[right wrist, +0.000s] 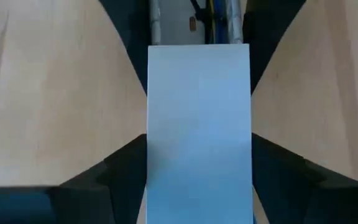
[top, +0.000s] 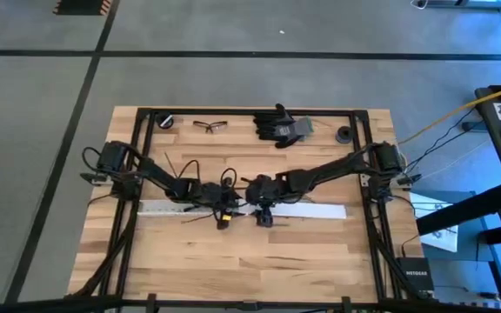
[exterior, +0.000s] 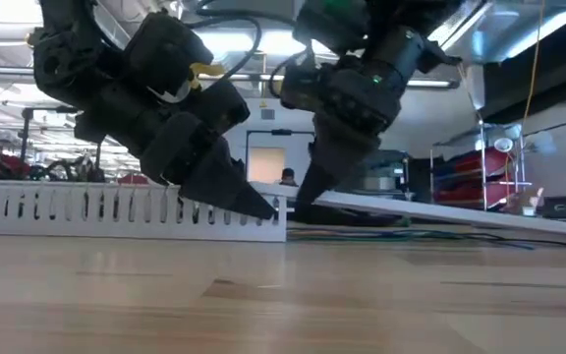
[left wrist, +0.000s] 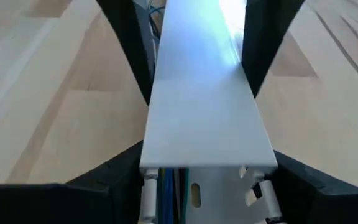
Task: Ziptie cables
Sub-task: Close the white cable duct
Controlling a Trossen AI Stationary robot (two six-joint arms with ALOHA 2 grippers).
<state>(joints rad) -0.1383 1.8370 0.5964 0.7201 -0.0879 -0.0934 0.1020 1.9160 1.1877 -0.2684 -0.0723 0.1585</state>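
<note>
Room: grey concrete floor w/ dark tape lines around a wooden bench (top: 233, 261); low view looks across into a workshop w/ ceiling lights, red racks and a person far back by a doorway (exterior: 288, 177).
Bench top: black-framed; along the far edge lie a small black round part (top: 165, 121), safety glasses (top: 210, 126), a pair of black gloves (top: 281, 126) and another black round part (top: 344, 134).
White duct: long slotted channel (exterior: 116, 211) lying across mid-bench, slots along its side wall; a flat white lid (left wrist: 207, 118) rests with one end on its right end, sloping down to the right past the channel in the low view.
Cables: blue, green and dark wires (left wrist: 169, 190) lie inside the channel, showing where the lid ends; more of them run along the bench under the raised lid (exterior: 401, 234).
Left gripper (top: 223, 219): mid-bench, reaching in from the left side, tips down at the channel's end; jaws set wide, one finger on each side of the lid and channel, just beside its walls.
Right gripper (top: 264, 217): mid-bench, just beside the left one, tips down on the lid; jaws wide, straddling the lid w/ a finger (right wrist: 120, 168) along each long edge.
Contact: can't tell if either pair of jaws is pressing the lid or only flanking it.
Off bench: yellow cord (top: 446, 117) runs away to the right.
</note>
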